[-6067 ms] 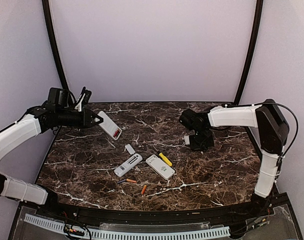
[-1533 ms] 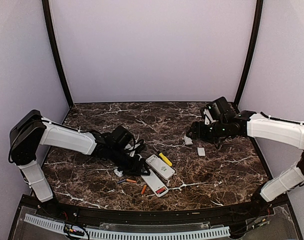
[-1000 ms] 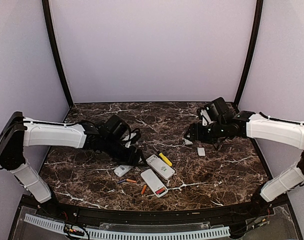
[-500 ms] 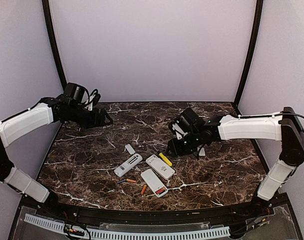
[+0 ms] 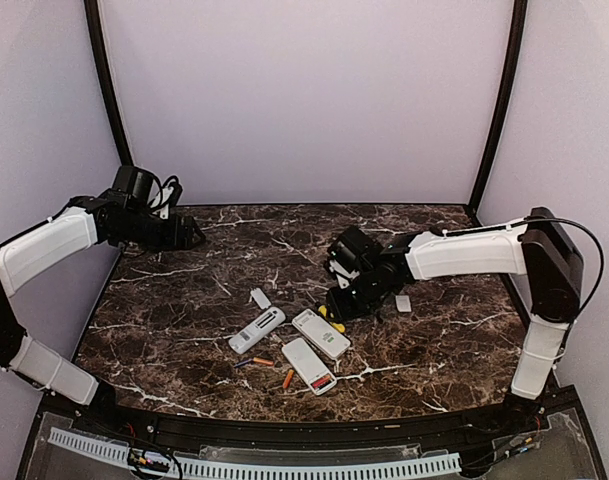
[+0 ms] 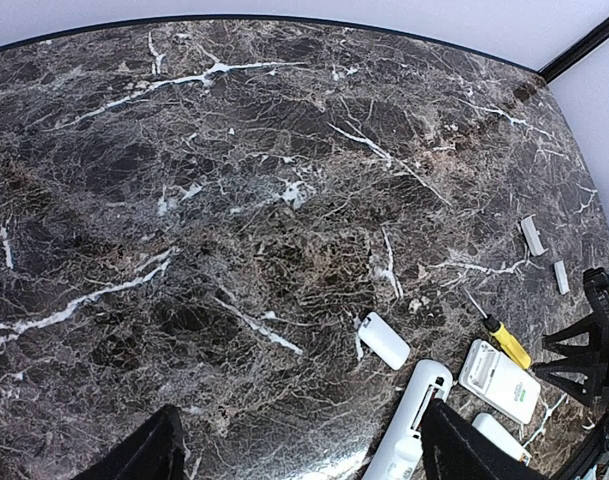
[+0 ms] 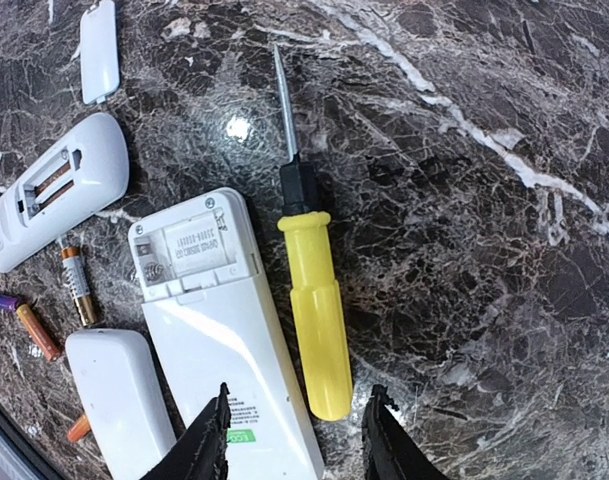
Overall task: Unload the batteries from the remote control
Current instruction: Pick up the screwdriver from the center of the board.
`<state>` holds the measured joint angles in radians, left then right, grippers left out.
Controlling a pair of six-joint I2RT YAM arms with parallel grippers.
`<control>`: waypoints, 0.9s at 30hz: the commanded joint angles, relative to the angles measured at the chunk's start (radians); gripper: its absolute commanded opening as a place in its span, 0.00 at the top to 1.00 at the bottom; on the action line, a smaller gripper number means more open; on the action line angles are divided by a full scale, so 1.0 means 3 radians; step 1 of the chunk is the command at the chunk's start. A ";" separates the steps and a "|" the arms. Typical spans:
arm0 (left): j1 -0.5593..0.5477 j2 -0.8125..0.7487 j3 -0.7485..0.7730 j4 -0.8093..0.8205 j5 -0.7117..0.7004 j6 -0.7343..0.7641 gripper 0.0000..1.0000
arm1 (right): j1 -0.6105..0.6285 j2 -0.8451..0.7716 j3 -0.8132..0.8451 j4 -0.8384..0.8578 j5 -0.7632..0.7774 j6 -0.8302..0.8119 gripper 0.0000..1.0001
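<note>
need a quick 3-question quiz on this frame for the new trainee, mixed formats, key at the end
1. How many remotes lie on the table?
2. The right gripper, jaws open, straddles: A a remote, B the screwdriver, C nothing.
3. True or false: the left gripper is shut on a remote.
Key: 1 three; 2 B; 3 false, it is open and empty.
</note>
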<state>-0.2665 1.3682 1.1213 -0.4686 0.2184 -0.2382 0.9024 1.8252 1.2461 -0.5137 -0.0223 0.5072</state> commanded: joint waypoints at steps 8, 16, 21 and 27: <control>0.0004 -0.0051 -0.0027 -0.0066 -0.0027 0.0057 0.19 | 0.0034 0.0297 0.0279 -0.0171 0.0214 -0.0084 0.61; 0.0004 -0.0041 -0.0022 -0.0067 -0.0013 0.0054 0.19 | 0.0034 0.0401 0.0339 -0.0195 0.0238 -0.0108 0.65; 0.0004 -0.0040 -0.0016 -0.0066 -0.0017 0.0056 0.19 | 0.0037 0.0463 0.0378 -0.0205 0.0246 -0.0125 0.67; 0.0004 -0.0045 -0.0018 -0.0073 -0.0015 0.0062 0.19 | 0.0040 0.0526 0.0416 -0.0217 0.0276 -0.0144 0.69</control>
<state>-0.2665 1.3682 1.1213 -0.4686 0.2188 -0.2371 0.9047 1.9606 1.3449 -0.5724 0.0410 0.4751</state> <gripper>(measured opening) 0.808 0.312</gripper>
